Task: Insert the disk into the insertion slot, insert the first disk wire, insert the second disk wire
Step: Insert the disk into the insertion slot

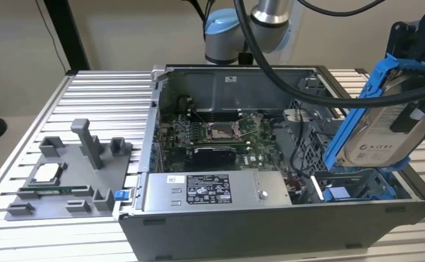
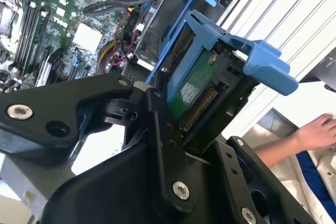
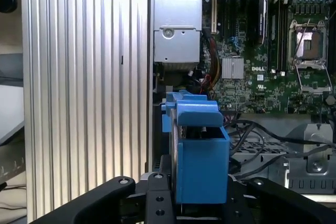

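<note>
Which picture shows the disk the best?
The exterior view: the disk shows its silver face and label in the blue frame. The second wrist view shows its green underside; the first wrist view mostly the frame's end.

White label (image 1: 378,147) on the disk (image 1: 376,123): symbols and print too small to read. Black-and-white sticker (image 1: 208,189) on the power supply box (image 1: 265,192): fine print, nothing legible.

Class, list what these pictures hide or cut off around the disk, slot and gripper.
- Insertion slot: exterior view, slightly hidden behind the disk.
- Gripper: cut off at the exterior view's right edge.
- Hand: second wrist view, partly cut off by the edge.
</note>
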Robot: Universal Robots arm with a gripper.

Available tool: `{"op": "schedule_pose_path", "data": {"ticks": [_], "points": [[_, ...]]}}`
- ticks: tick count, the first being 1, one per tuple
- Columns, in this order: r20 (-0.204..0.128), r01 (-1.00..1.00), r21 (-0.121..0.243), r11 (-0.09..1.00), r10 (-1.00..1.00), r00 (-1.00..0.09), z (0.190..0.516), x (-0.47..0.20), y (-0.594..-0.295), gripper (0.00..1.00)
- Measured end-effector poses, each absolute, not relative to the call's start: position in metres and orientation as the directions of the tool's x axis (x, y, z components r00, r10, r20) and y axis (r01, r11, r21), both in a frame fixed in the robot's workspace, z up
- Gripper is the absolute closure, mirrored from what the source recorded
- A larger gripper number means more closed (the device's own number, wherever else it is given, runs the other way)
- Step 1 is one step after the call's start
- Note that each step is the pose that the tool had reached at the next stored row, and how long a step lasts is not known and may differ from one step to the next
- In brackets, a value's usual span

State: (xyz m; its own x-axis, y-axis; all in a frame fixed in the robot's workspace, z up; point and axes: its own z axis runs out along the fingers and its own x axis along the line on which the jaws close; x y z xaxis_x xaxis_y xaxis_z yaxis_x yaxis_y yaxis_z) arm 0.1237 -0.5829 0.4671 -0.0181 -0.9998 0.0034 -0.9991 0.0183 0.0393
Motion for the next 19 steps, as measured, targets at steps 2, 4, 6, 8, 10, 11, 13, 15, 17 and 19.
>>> {"op": "schedule_pose_path", "data": {"ticks": [2,4,6,8,10,11,13,15,17,19], "points": [[0.003,-0.999,0.039,0.018,-1.0,-0.018,0.4663,0.1237,-0.5829,1.0],[0.003,-0.999,0.039,0.018,-1.0,-0.018,0.4662,0.1237,-0.5829,1.0],[0.003,-0.999,0.039,0.018,-1.0,-0.018,0.4661,0.1238,-0.5829,1.0],[0.003,-0.999,0.039,0.018,-1.0,-0.018,0.4657,0.1237,-0.5829,1.0],[0.003,-0.999,0.039,0.018,-1.0,-0.018,0.4653,0.1237,-0.5829,1.0],[0.003,-0.999,0.039,0.018,-1.0,-0.018,0.465,0.1237,-0.5829,1.0],[0.003,-0.999,0.039,0.018,-1.0,-0.018,0.4639,0.1237,-0.5829,1.0],[0.003,-0.999,0.039,0.018,-1.0,-0.018,0.4623,0.1237,-0.5829,1.0],[0.003,-0.999,0.039,0.018,-1.0,-0.018,0.4596,0.1239,-0.5829,1.0],[0.003,-0.999,0.039,0.018,-1.0,-0.018,0.4566,0.1242,-0.5829,1.0]]}}
